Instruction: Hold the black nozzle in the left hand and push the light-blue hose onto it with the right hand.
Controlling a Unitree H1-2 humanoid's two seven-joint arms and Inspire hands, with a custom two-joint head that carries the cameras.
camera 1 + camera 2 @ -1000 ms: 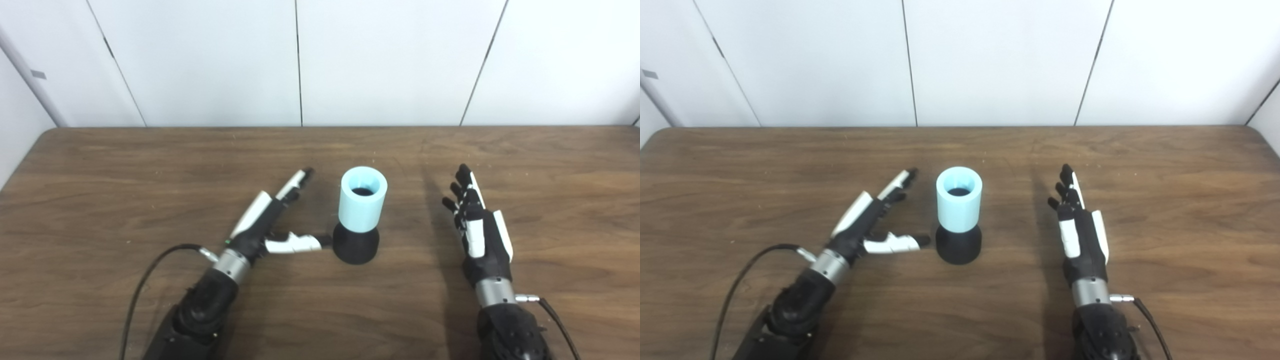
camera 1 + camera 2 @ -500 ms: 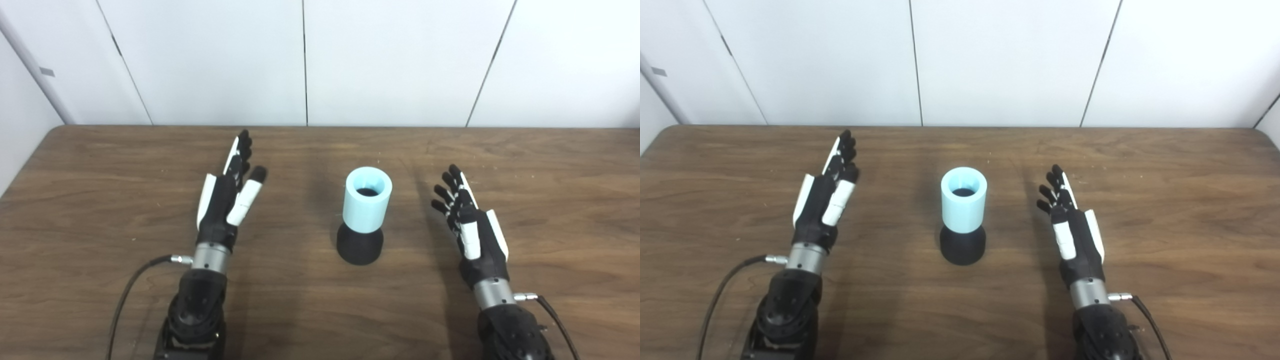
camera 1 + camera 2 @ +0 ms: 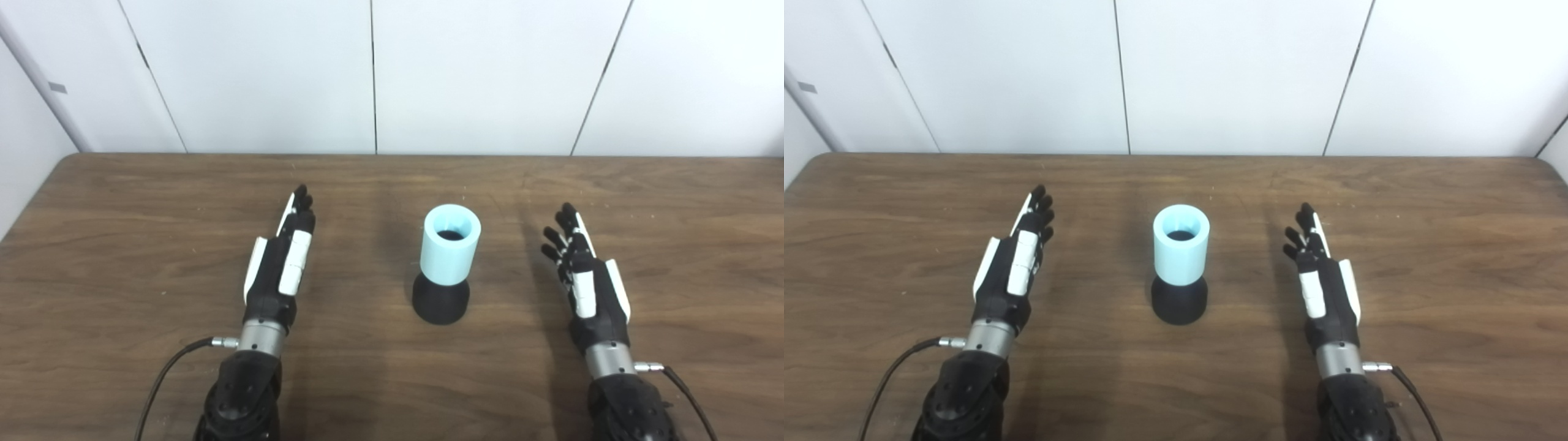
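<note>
A black nozzle [image 3: 440, 302] stands upright on the wooden table [image 3: 122, 202], its flared base down. The light-blue hose [image 3: 451, 243], a short wide tube, sits on top of it with its open end up. My left hand [image 3: 280, 267] lies open to the left of them, fingers straight and pointing away, well apart from the nozzle. To the right, my right hand [image 3: 584, 278] is open too, edge-on with fingers stretched forward, holding nothing. In the right eye view the hose [image 3: 1181, 242] stands between the left hand [image 3: 1012, 269] and the right hand [image 3: 1323, 282].
White wall panels [image 3: 373, 73] rise behind the table's far edge. A black cable [image 3: 168, 380] runs from the left wrist and another cable [image 3: 689, 395] from the right wrist.
The left hand drew away from the nozzle's base, swung left and straightened, then slid back toward me. The right hand shifted only slightly. The camera shifted a little early on.
</note>
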